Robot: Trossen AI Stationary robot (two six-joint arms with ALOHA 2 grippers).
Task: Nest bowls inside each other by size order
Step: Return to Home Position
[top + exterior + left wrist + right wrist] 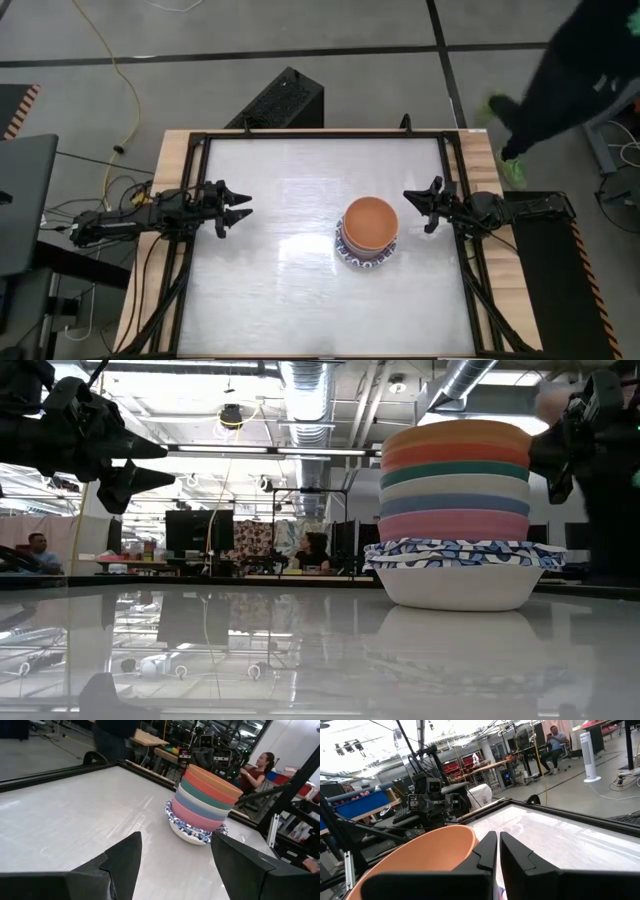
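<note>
Left gripper (238,208): fingers spread wide, empty. Arm reaches in level from the table's edge. The bowl stack (370,240) sits well ahead of its fingertips, upright, with the orange bowl (370,222) on top and the patterned bowls (347,260) lowest. Right gripper (410,200): fingers nearly together, holding nothing. The stack is just ahead of it, so this is the nearer arm. Nesting looks done; both arms are already clear.
</note>
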